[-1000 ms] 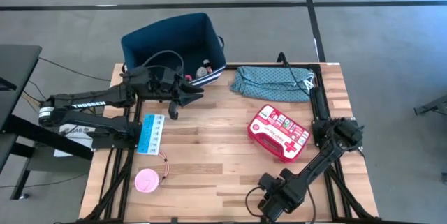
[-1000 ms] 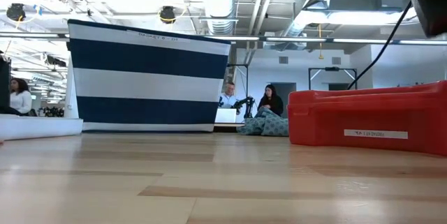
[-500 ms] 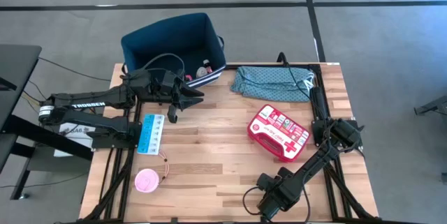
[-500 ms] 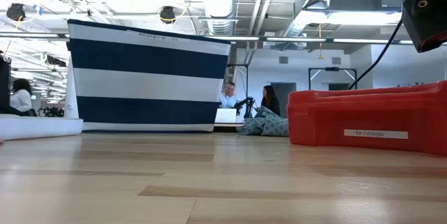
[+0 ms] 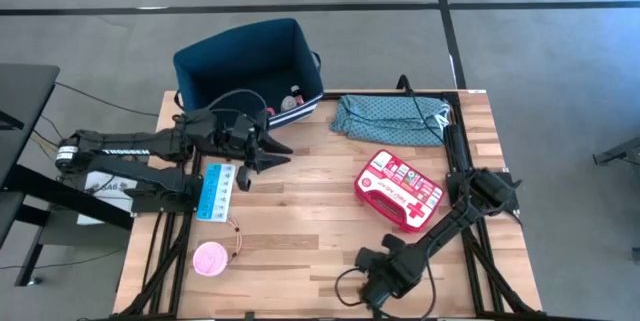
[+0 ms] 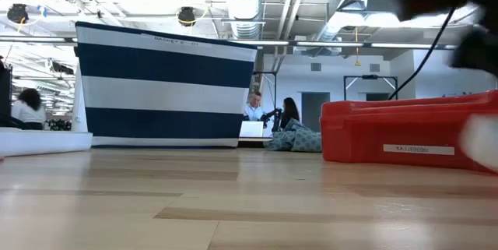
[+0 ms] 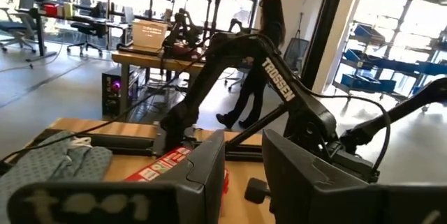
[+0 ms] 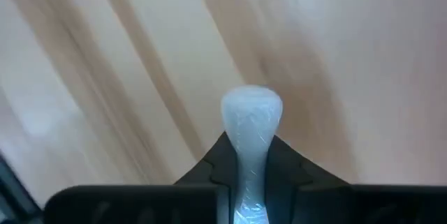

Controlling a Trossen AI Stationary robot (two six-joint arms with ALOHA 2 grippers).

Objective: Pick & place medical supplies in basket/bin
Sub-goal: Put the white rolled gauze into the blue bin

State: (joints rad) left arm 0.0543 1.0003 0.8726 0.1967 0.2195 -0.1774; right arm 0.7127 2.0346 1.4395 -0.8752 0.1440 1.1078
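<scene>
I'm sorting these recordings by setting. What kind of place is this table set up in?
Probably an open-plan robotics lab or workshop: exposed ceiling ducts overhead, people at desks beyond the wooden table, a desk with a laptop and office chairs, and blue bin shelving by the windows.

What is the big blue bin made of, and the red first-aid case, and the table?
The navy bin looks like soft fabric: its walls bow, and white stripes band its side. The red first-aid case seems to be hard, slightly glossy plastic, given its molded ridges and straight edges in the low view. The table looks like smooth, finished wood, with pale planks showing grain.
</scene>
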